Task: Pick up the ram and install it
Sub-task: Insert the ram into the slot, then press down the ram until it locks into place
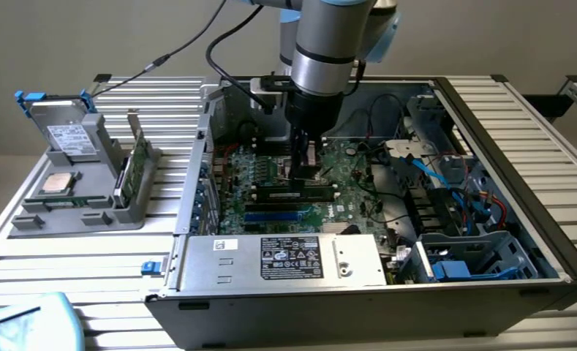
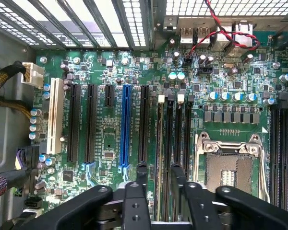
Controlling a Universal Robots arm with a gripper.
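Ram (image 1: pixel 136 170) stands on edge in the grey holder (image 1: pixel 34 219) by the table (image 1: pixel 74 257) edge on the exterior view's left, likely light, stiff and fragile, best pinched mid-length, while the gripper (image 2: pixel 159 171) hangs spread and empty over the motherboard (image 2: pixel 105 129).

The ram (image 1: pixel 293 194) is a long, thin, dark stick with small pale markings along its side. It stands on its long edge in one of the motherboard's slots inside the open computer case. It is upright and level, and it runs from the exterior view's left to the exterior view's right, parallel to the blue slot that lies nearer the case's front. The claw (image 1: pixel 308 174) is just above and behind it. Whether the ram is pressed fully home in the slot cannot be told.
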